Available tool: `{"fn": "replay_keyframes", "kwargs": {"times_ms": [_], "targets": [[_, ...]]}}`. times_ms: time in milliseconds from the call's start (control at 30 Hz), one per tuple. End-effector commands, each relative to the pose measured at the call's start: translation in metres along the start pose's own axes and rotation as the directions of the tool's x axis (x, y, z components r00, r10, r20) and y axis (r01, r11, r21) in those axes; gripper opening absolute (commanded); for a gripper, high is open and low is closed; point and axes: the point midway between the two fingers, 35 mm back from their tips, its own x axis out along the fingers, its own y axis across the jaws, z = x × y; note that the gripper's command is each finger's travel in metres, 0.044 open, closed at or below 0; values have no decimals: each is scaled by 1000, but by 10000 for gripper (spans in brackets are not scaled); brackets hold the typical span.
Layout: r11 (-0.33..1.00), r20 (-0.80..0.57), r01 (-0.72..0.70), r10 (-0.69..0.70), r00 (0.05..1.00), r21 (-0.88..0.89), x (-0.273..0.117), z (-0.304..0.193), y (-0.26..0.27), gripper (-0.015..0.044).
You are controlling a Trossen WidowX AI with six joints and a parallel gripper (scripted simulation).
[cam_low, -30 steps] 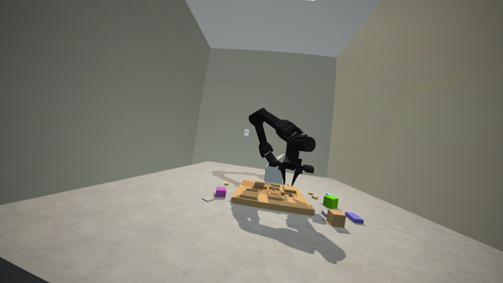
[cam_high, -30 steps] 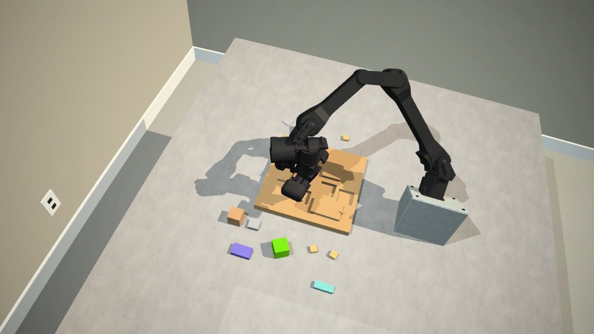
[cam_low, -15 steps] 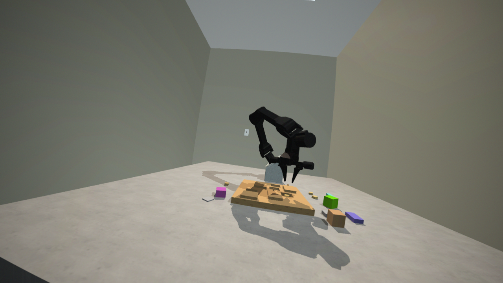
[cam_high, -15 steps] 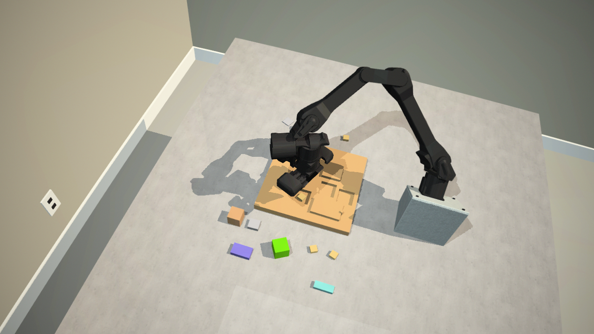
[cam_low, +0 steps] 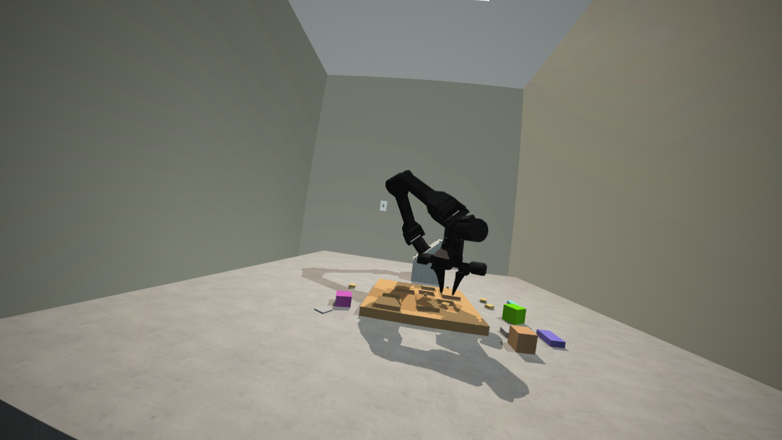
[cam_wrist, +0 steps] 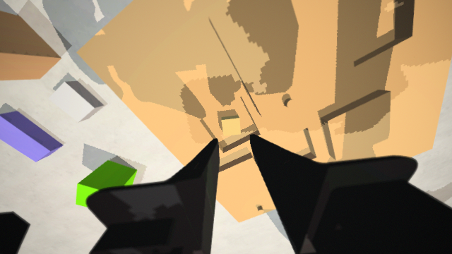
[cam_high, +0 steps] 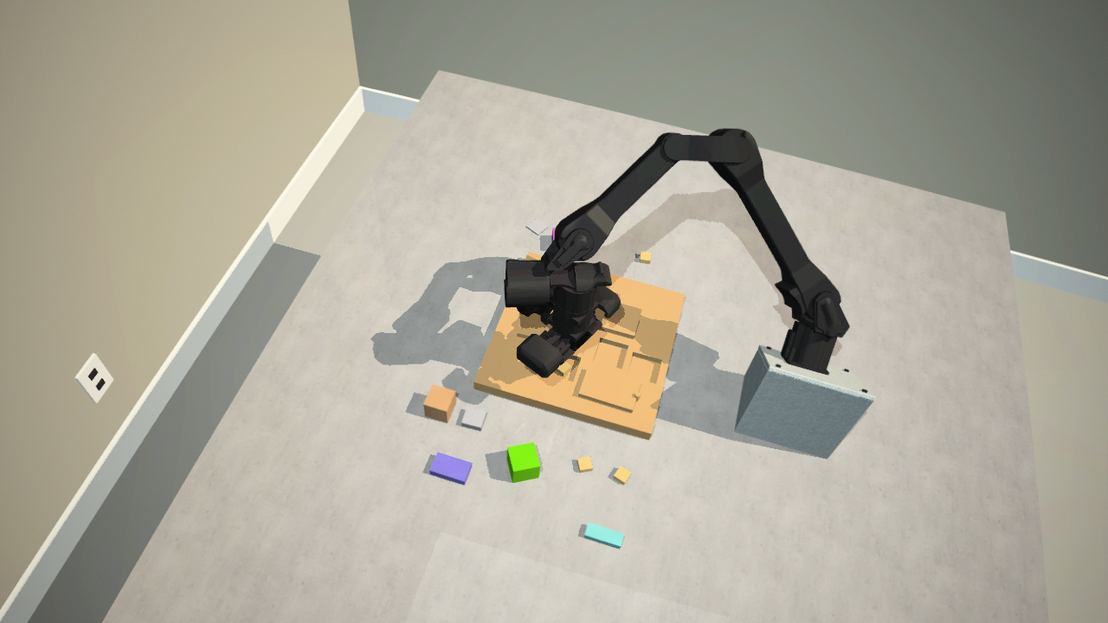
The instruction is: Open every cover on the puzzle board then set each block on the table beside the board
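Observation:
The wooden puzzle board (cam_high: 542, 387) (cam_low: 421, 322) (cam_wrist: 155, 81) has several wells and grooves. Its covers share its colour; a raised flat panel (cam_high: 608, 385) lies near its front right, and I cannot tell how far each cover is open. A small yellow block (cam_high: 564, 367) (cam_low: 445, 304) (cam_wrist: 231, 127) sits in a well. My gripper (cam_low: 447, 293) (cam_wrist: 234, 140) is open and empty just above the board, its fingertips apart near that block. In the top view the arm hides the fingertips. Three yellow blocks (cam_high: 584, 464) (cam_high: 621, 474) (cam_high: 644, 257) rest on the table, clear of the board.
On the table stand an orange cube (cam_high: 439, 402) (cam_low: 522, 339), a grey piece (cam_high: 473, 419), a purple slab (cam_high: 450, 467), a green cube (cam_high: 524, 460) (cam_low: 514, 314) and a turquoise bar (cam_high: 604, 535). A magenta cube (cam_low: 343, 298) and a thin grey tile (cam_low: 323, 310) lie beyond the board.

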Motion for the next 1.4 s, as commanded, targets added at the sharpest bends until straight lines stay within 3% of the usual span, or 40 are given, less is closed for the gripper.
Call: {"fn": "replay_keyframes", "kwargs": {"times_ms": [0, 1367], "targets": [[1000, 3, 3, -3, 1000, -3, 1, 0, 0, 144], [1000, 4, 4, -4, 1000, -3, 23, 1, 0, 144]]}}
